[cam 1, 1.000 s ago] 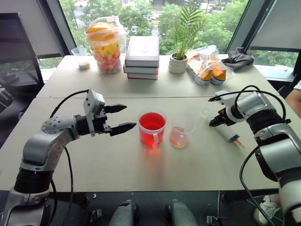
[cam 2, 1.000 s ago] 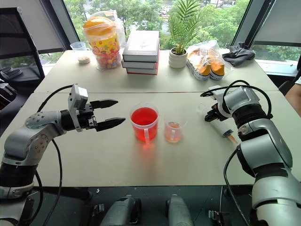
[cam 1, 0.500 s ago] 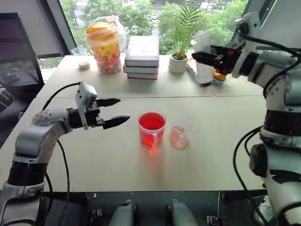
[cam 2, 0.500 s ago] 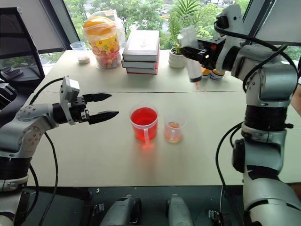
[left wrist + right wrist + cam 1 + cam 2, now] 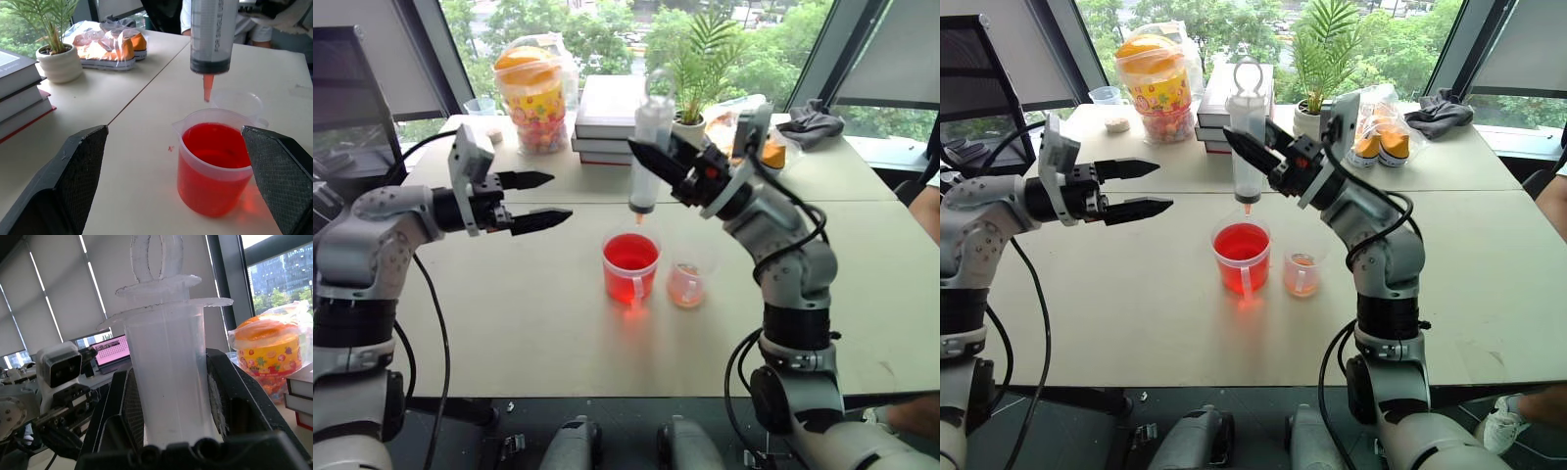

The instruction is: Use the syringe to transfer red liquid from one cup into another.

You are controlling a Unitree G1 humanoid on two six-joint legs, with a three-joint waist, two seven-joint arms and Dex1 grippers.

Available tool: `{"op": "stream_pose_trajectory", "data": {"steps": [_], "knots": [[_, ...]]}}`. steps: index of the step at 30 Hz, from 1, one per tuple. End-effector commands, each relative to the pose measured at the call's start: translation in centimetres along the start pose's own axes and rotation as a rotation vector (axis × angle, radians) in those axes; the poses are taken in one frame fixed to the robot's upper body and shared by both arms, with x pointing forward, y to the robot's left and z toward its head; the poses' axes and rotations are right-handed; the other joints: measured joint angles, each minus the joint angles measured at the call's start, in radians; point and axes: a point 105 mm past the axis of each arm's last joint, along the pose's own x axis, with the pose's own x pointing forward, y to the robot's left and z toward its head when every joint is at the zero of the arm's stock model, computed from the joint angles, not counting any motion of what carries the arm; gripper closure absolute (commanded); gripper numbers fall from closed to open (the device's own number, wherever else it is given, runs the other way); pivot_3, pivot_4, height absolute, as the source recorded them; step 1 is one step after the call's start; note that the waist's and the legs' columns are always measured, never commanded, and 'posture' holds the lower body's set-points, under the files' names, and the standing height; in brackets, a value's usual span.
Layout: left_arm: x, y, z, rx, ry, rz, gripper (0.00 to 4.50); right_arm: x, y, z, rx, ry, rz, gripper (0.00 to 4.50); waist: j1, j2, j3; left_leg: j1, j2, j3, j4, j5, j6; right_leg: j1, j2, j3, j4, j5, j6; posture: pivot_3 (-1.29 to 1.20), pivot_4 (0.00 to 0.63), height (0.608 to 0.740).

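We see the right end effector (image 5: 658, 163) clamped on the syringe (image 5: 649, 147) barrel, upright just above the larger cup (image 5: 630, 266), a light, stiff, slick tube we judge best gripped mid-barrel, while the left end effector (image 5: 538, 200) waits with fingers apart.

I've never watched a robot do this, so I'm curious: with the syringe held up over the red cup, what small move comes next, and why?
Probably lower the syringe straight down. The right gripper holds it upright with its orange tip just above the larger red cup, not yet in the red liquid. The plunger looks fully pushed in, so the tip likely has to dip in before anything can be drawn.
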Motion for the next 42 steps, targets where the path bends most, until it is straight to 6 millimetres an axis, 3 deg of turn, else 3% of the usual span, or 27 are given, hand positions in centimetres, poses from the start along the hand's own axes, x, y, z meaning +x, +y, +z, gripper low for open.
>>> {"op": "stream_pose_trajectory", "data": {"steps": [1,4,9,16,21,24,31,32,42], "knots": [[0.4,0.1,2.2,0.018,-0.054,-0.028,0.00,0.5,0.9,-0.8,-0.085,-0.016,0.032,3.08,-0.001,0.000,0.000,0.000,0.000,0.000,0.001,0.000,0.000,0.000,0.000,0.000,0.001,0.000,0.000,0.00,0.150,0.740],[1.4,-0.3,2.6,0.027,-0.056,-0.071,0.00,-0.3,0.9,-3.2,-0.111,0.032,0.025,3.08,0.000,0.000,0.000,0.001,0.000,0.000,0.001,0.000,0.000,0.000,0.003,0.000,0.002,0.000,0.000,0.00,0.150,0.740],[4.0,-1.0,3.7,0.024,-0.089,-0.130,0.00,-0.7,1.3,-4.8,-0.138,0.061,0.027,3.08,0.001,0.000,0.000,0.001,0.000,0.000,0.002,0.001,-0.001,0.000,0.003,0.000,0.003,0.000,0.000,0.00,0.150,0.740],[7.6,-1.3,4.0,-0.019,-0.125,-0.159,0.00,-0.8,1.6,-5.3,-0.171,0.083,0.032,3.08,-0.001,0.000,0.000,0.002,0.001,0.000,0.004,0.001,-0.001,0.001,0.004,0.001,0.005,0.000,0.000,0.00,0.150,0.740],[8.3,-1.4,3.6,-0.029,-0.126,-0.171,0.00,-0.8,1.6,-5.2,-0.181,0.089,0.030,3.08,-0.003,0.000,0.000,0.002,0.001,0.000,0.003,0.001,-0.001,0.000,0.005,0.001,0.005,0.000,0.000,0.00,0.150,0.740],[8.4,-1.6,3.4,-0.032,-0.127,-0.188,0.82,-0.8,1.6,-5.3,-0.185,0.097,0.031,3.08,-0.001,0.000,0.000,0.002,0.001,0.000,0.003,0.001,-0.001,0.000,0.005,0.001,0.005,0.000,0.000,0.00,0.150,0.740],[7.9,-1.8,3.7,-0.035,-0.134,-0.206,4.23,-0.9,1.7,-5.6,-0.177,0.111,0.038,3.08,0.002,0.000,0.000,0.002,0.001,0.000,0.003,0.001,-0.002,0.000,0.004,0.001,0.005,0.000,0.000,0.00,0.150,0.740],[7.9,-1.9,3.7,-0.035,-0.134,-0.211,4.39,-0.9,1.7,-5.6,-0.173,0.115,0.040,3.08,0.002,0.000,0.000,0.002,0.001,0.000,0.003,0.001,-0.002,0.000,0.004,0.001,0.005,0.000,0.000,0.00,0.150,0.740],[7.8,-0.8,6.4,0.024,-0.188,-0.168,4.39,-1.1,1.7,-6.7,-0.080,0.189,0.067,3.08,0.003,0.000,0.000,0.002,0.001,0.000,0.003,0.001,-0.002,0.000,0.004,0.001,0.005,0.000,0.000,0.00,0.150,0.740]]}}
